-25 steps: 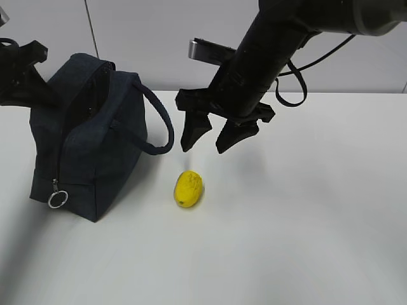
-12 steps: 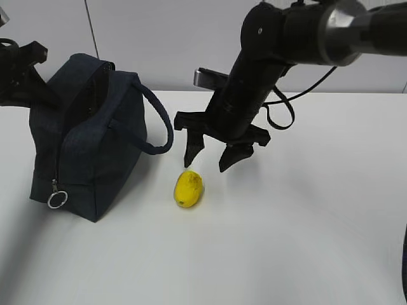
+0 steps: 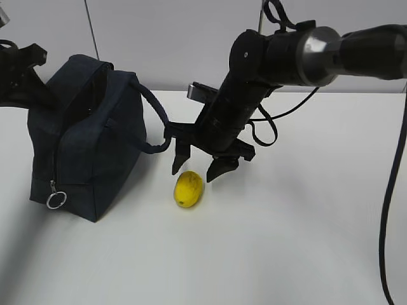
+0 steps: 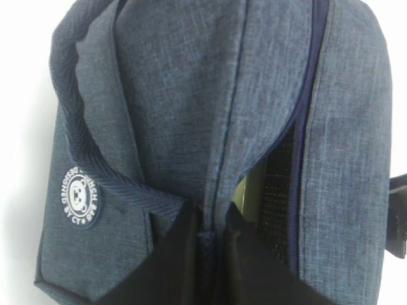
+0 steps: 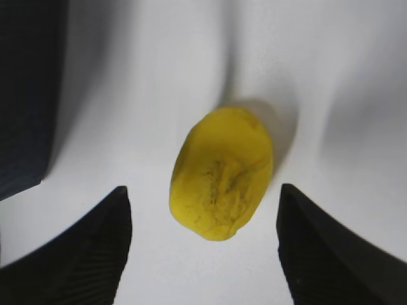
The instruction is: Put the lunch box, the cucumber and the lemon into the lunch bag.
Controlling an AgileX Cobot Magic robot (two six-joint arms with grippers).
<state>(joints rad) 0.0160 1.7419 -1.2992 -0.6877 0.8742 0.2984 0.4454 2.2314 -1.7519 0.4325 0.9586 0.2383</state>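
The lemon (image 3: pixel 189 189) lies on the white tabletop (image 3: pixel 299 222), just right of the lunch bag (image 3: pixel 82 149). Directly above it hangs the right gripper (image 3: pixel 197 166), jaws spread wide to either side of the fruit, touching nothing; the right wrist view shows clear tabletop between each finger and the peel. Farther left, the left gripper (image 4: pixel 206 244) has its jaws pressed together, pinching the bag's fabric at the zipper seam. Only the left wrist view shows the round white emblem (image 4: pixel 79 196), its small lettering partly readable, and something pale green (image 4: pixel 240 190) inside the opening.
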